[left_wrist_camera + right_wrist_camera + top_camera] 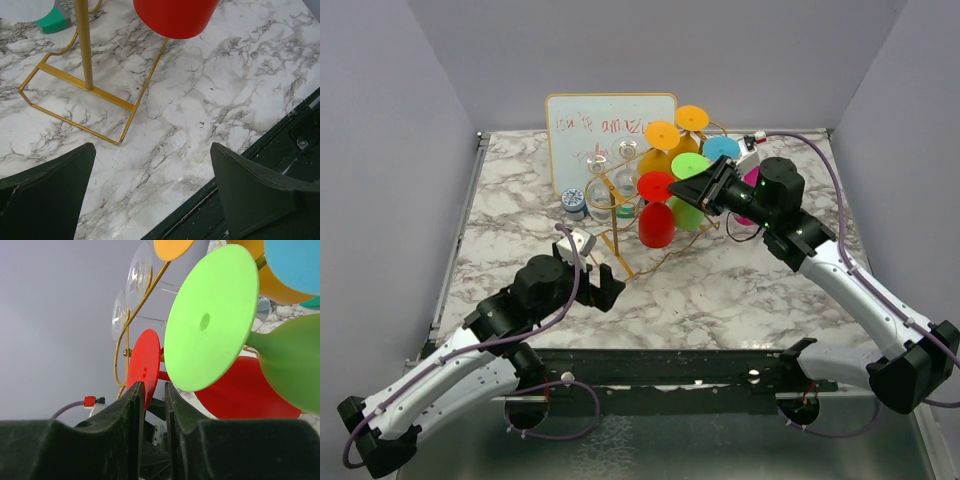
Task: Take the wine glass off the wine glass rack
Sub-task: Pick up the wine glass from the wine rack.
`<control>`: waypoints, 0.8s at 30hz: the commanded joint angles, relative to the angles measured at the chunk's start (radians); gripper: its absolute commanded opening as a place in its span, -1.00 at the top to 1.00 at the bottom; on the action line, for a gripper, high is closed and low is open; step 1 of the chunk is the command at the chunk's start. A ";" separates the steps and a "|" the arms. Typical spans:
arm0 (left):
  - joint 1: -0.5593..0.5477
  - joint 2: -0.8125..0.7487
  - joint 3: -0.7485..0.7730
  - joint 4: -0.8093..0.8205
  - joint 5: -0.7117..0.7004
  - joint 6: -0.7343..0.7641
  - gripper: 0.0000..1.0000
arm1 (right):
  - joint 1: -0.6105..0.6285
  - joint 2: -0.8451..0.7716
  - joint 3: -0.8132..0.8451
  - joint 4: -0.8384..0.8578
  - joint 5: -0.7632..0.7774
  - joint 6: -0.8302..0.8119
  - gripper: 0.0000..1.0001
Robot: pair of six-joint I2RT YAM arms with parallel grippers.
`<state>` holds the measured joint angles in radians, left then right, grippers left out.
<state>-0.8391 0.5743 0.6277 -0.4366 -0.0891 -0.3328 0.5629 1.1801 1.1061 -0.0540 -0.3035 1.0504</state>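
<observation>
The right gripper (pixel 154 388), farther back than the spread left gripper (pixel 150 195), shows a narrow slit at the red glass (pixel 230 390) foot's rim, stem crosswise; whether it pinches, I cannot tell.

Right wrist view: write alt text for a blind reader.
The hand, fingers nearly together, faces the round feet of a green glass and a red glass hanging on the gold rack. Nearby hang clear glasses, an orange glass and a blue glass.

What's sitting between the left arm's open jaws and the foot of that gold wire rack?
Nothing: the left wrist view shows only bare marble table up to the wine glass rack.
</observation>
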 commanded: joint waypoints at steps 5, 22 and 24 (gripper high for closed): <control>0.001 0.024 0.006 -0.004 0.044 0.003 -0.98 | 0.005 -0.031 0.000 0.025 0.006 0.050 0.56; 0.002 -0.032 0.001 0.004 0.029 0.006 -0.98 | 0.005 -0.036 -0.014 0.024 0.000 0.136 0.60; 0.001 -0.028 0.001 0.004 0.029 0.006 -0.98 | 0.005 -0.031 -0.023 0.040 -0.011 0.151 0.60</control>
<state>-0.8391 0.5446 0.6277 -0.4362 -0.0673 -0.3325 0.5629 1.1641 1.1030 -0.0463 -0.3038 1.1637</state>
